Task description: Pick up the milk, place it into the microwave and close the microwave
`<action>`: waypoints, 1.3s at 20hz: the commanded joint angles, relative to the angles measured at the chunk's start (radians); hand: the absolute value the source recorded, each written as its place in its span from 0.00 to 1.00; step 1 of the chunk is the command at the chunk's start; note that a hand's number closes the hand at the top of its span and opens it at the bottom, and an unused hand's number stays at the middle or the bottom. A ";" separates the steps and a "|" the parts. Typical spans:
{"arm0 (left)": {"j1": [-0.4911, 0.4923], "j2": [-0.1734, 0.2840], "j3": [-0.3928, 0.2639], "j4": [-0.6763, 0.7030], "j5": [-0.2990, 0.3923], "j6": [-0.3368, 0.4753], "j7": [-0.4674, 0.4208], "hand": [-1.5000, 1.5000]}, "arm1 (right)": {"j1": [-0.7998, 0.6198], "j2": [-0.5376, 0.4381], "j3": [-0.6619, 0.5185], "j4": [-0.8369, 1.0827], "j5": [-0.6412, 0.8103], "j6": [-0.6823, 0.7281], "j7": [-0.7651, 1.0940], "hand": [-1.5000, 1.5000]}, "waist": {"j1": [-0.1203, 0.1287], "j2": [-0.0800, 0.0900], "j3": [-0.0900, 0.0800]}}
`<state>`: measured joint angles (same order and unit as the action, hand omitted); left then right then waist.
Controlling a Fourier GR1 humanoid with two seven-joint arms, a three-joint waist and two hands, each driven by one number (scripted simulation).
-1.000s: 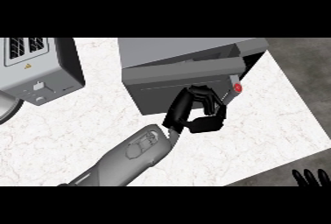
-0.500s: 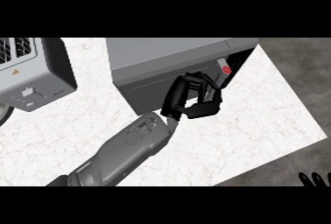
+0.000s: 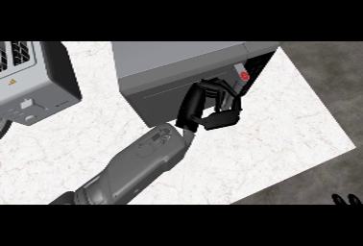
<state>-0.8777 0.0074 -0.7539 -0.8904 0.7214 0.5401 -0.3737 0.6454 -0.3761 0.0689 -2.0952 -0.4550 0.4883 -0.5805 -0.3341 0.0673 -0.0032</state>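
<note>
White marbled stone forms the top of the table [image 3: 284,120], which is seen from steeply above, with dark grey floor [image 3: 326,62] beyond its right edge. A grey box-shaped microwave [image 3: 177,60] stands at the far middle of the table, its dark front face turned toward the near side. The microwave's door is shut flush with the body, and a grey bar with a red round end, the door's handle, shows on the outside of the microwave's front, near its right end. The milk is not seen.

A grey forearm [image 3: 142,163] comes in from the lower left and ends in the black left hand [image 3: 212,108], which is placed against the microwave's front near its right end, just at the door's handle. Its fingers [image 3: 193,98] are curled, with the thumb bent below them; whether anything is enclosed by them cannot be told, and the milk is not seen within them.

A second grey metal appliance with vent slots [image 3: 32,81] stands at the far left of the table, well apart from the microwave.

Only black fingertips of the right hand [image 3: 346,200] are seen at the lower right corner, over the floor.
</note>
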 commanded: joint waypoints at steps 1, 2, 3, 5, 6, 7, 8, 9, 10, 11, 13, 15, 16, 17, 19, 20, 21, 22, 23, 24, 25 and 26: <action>-0.072 -0.007 0.019 0.081 0.022 -0.008 -0.013 1.00 | -0.001 -0.012 -0.011 -0.025 -0.023 0.011 0.002 0.00 | -0.024 0.017 0.001; -0.083 -0.007 0.026 0.087 0.032 -0.016 -0.008 1.00 | 0.005 -0.020 -0.013 -0.027 -0.028 0.019 0.003 0.00 | -0.019 0.014 0.002; -0.080 -0.007 0.030 0.090 0.036 -0.014 -0.020 1.00 | 0.003 -0.020 -0.023 -0.035 -0.031 0.018 -0.004 0.00 | -0.024 0.015 0.002; -0.077 -0.007 0.018 0.096 0.041 -0.012 -0.031 1.00 | 0.001 -0.025 -0.025 -0.053 -0.024 0.017 -0.003 0.00 | -0.030 0.014 0.001; -0.088 -0.007 0.019 0.092 0.053 -0.020 -0.031 1.00 | -0.003 -0.025 -0.033 -0.048 -0.034 0.014 -0.001 0.00 | -0.023 0.014 0.002; -0.079 -0.007 0.015 0.099 0.055 -0.011 -0.042 1.00 | 0.001 -0.033 -0.030 -0.056 -0.034 0.023 0.001 0.00 | -0.027 0.015 0.002; -0.088 -0.007 0.021 0.104 0.060 -0.013 -0.041 1.00 | 0.005 -0.027 -0.024 -0.054 -0.047 0.023 0.000 0.00 | -0.030 0.018 0.003; -0.086 -0.007 0.011 0.106 0.062 -0.006 -0.045 1.00 | 0.005 -0.036 -0.035 -0.067 -0.048 0.023 0.002 0.00 | -0.037 0.015 0.002; -0.091 -0.007 0.013 0.103 0.068 -0.005 -0.050 1.00 | 0.012 -0.044 -0.031 -0.067 -0.051 0.029 0.012 0.00 | -0.037 0.017 0.002; -0.089 -0.007 0.012 0.109 0.078 -0.009 -0.045 1.00 | 0.018 -0.037 -0.017 -0.066 -0.074 0.041 0.006 0.00 | -0.039 0.018 0.004; -0.077 -0.007 0.008 0.117 0.084 -0.014 -0.070 1.00 | 0.030 -0.035 -0.018 -0.074 -0.089 0.035 0.012 0.00 | -0.035 0.019 0.003; -0.101 -0.007 0.015 0.123 0.087 -0.006 -0.071 1.00 | 0.030 -0.048 -0.026 -0.072 -0.100 0.044 0.016 0.00 | -0.036 0.020 0.004; -0.108 -0.007 0.016 0.131 0.085 -0.006 -0.076 1.00 | 0.035 -0.046 -0.019 -0.079 -0.101 0.045 0.016 0.00 | -0.038 0.018 0.004; -0.095 -0.007 0.005 0.131 0.091 -0.012 -0.078 1.00 | 0.035 -0.053 -0.028 -0.080 -0.110 0.048 0.019 0.00 | -0.042 0.022 0.004; -0.103 -0.007 0.002 0.129 0.102 0.000 -0.080 1.00 | 0.044 -0.063 -0.026 -0.084 -0.114 0.052 0.030 0.00 | -0.045 0.020 0.004; -0.109 -0.007 0.006 0.131 0.109 -0.003 -0.076 1.00 | 0.044 -0.061 -0.025 -0.090 -0.120 0.049 0.032 0.00 | -0.049 0.023 0.004; -0.112 -0.007 0.001 0.136 0.109 -0.009 -0.077 1.00 | 0.042 -0.070 -0.034 -0.097 -0.120 0.052 0.033 0.00 | -0.046 0.021 0.004; -0.111 -0.007 0.004 0.142 0.111 -0.001 -0.086 1.00 | 0.047 -0.077 -0.047 -0.100 -0.134 0.057 0.031 0.00 | -0.045 0.019 0.004; -0.119 -0.007 0.000 0.147 0.115 -0.002 -0.078 1.00 | 0.043 -0.083 -0.050 -0.109 -0.135 0.060 0.032 0.00 | -0.043 0.017 0.004; -0.111 -0.007 0.001 0.149 0.120 -0.005 -0.088 1.00 | 0.056 -0.083 -0.046 -0.102 -0.133 0.059 0.038 0.00 | -0.049 0.021 0.004; -0.117 -0.007 -0.003 0.147 0.125 -0.005 -0.089 1.00 | 0.057 -0.088 -0.041 -0.098 -0.126 0.062 0.045 0.00 | -0.046 0.020 0.004; -0.117 -0.007 0.002 0.149 0.130 0.004 -0.093 1.00 | 0.056 -0.086 -0.042 -0.112 -0.139 0.066 0.039 0.00 | -0.051 0.019 0.004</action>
<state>-0.9163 0.0005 -0.7869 -0.8219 0.8301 0.5644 -0.4845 0.6941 -0.4527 0.0297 -2.1964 -0.5811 0.5330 -0.5348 -0.3704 0.0719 0.0001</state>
